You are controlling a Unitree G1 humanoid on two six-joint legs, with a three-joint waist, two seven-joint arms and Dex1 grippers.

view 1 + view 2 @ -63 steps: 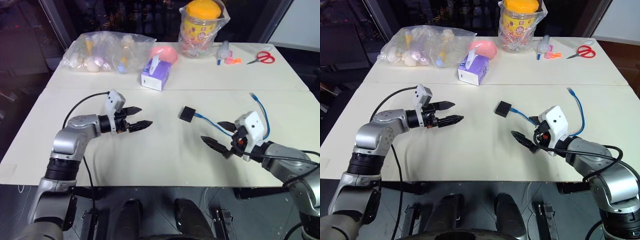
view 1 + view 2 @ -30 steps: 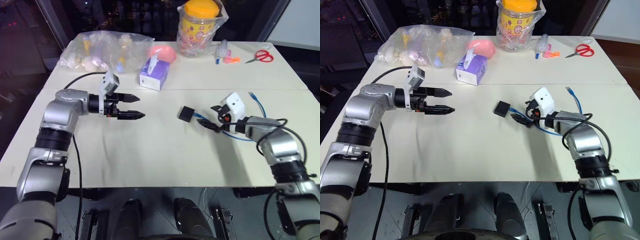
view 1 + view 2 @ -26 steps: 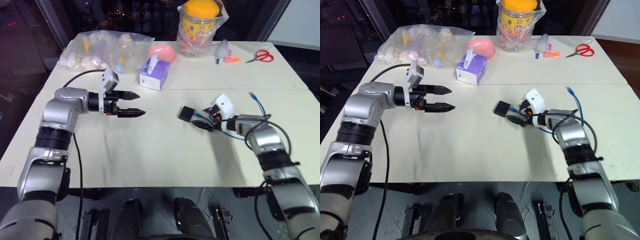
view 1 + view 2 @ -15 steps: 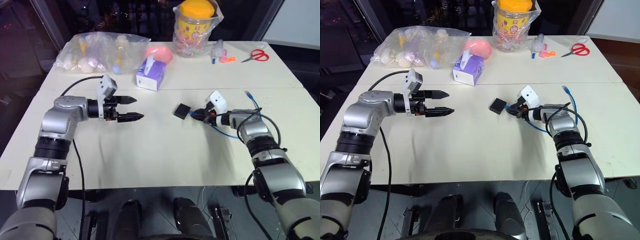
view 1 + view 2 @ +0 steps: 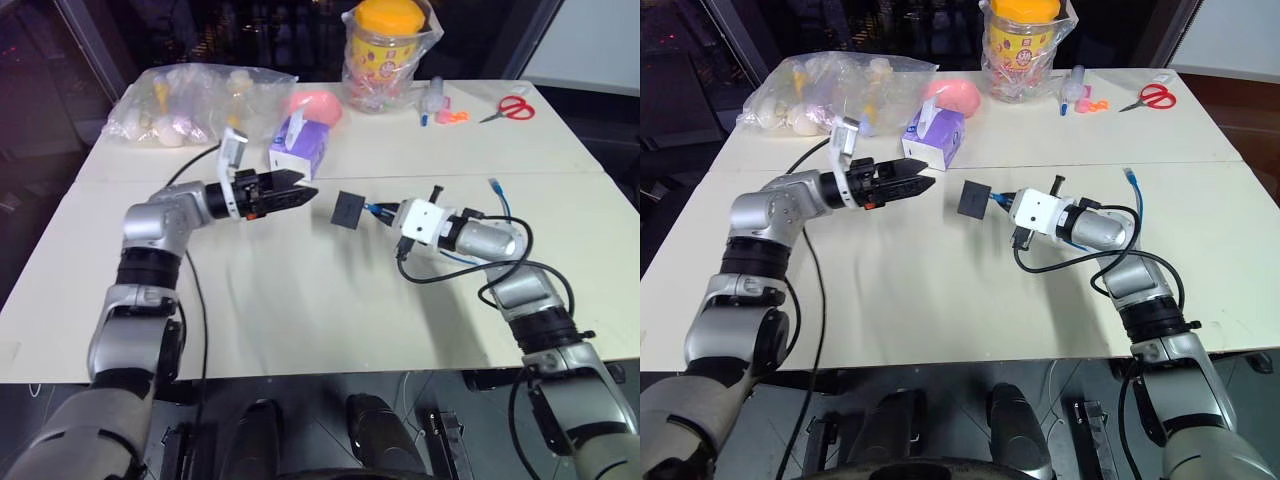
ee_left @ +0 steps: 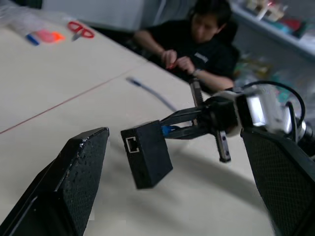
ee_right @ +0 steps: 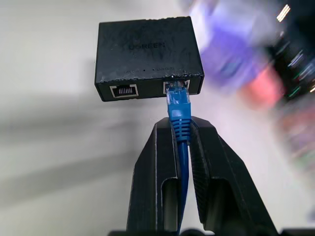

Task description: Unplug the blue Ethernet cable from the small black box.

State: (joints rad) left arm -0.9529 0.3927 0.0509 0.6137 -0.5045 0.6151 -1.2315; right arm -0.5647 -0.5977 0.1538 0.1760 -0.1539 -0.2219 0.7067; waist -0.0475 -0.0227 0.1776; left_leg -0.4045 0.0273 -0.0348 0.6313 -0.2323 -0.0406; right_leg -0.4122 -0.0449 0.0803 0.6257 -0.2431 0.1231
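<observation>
**Item 1 – small black box** (image 5: 347, 209): hanging off the table surface, carried on its plug, approx. midway btwn the two claws. It is showing two ports on one face; one is sitting empty, the other is taking the cable.

**Item 2 – blue Ethernet cable** (image 7: 177, 109): plug is sitting seated in the box port, so not yet unplugged. Cord is running straight back from the plug, then looping over the table beside the right arm, w/ its free end (image 5: 494, 185) lying near the far side of that arm.

**Item 3 – right gripper** (image 7: 178, 147): fingers are pinching together on the cable boot just behind the plug; box is sitting right past the fingertips, touching only via the plug.

**Item 4 – left gripper** (image 5: 915, 176): jaws are standing wide apart, holding nothing, pointing across at the box from the opposite side. Box is lying just beyond its tips, near but apart; in the left wrist view it is sitting in the gap line btwn the two fingers (image 6: 78, 167).

**Key relation (judgement):** cable axis and both claws are lining up roughly along one line, box in the middle. Left claw is the free one and nearer the box body, so it is likely needing to close on the box while the right pulls the plug back along that line. Risk: the latch tab holding.
</observation>
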